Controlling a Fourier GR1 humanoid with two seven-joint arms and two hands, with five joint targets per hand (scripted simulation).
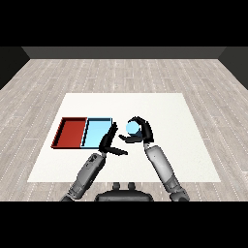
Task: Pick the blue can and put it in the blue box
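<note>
The blue can is held just right of the light blue tray, with my right hand curled round it, fingers arched over its top and thumb under it. My left hand is at the blue tray's near right corner with straight fingers pointing up along the tray's right edge; its thumb sticks out to the right, below the can. Whether the can touches the table I cannot tell.
A red tray lies against the left side of the blue tray. Both trays sit at the left of the white table, which has bare surface to the right and behind.
</note>
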